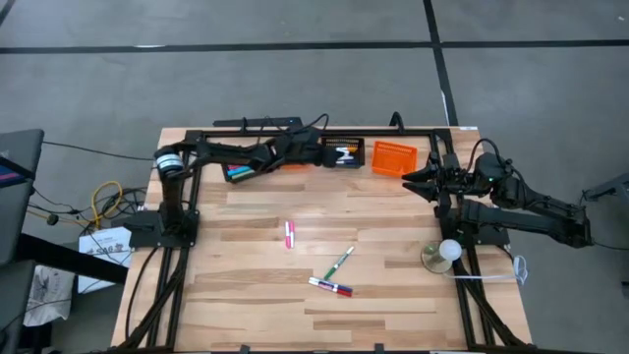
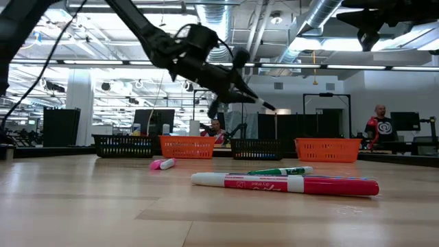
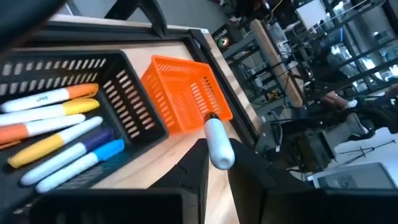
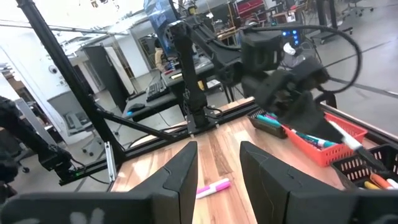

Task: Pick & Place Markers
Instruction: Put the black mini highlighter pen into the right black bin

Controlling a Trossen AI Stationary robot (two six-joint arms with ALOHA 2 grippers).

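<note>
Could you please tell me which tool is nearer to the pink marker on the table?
Left. The left tool hovers over the far baskets, behind the pink marker; the right tool sits farther off, toward the right edge.

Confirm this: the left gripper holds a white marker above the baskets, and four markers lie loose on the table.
Wrong count. The high view shows three loose markers: a pink marker, a green marker and a red marker. The left gripper does hold a white marker above the baskets.

No lettering reads clearly — the red-and-white marker (image 2: 285, 184) near the table's front edge bears a printed label, but its words stay illegible.
</note>
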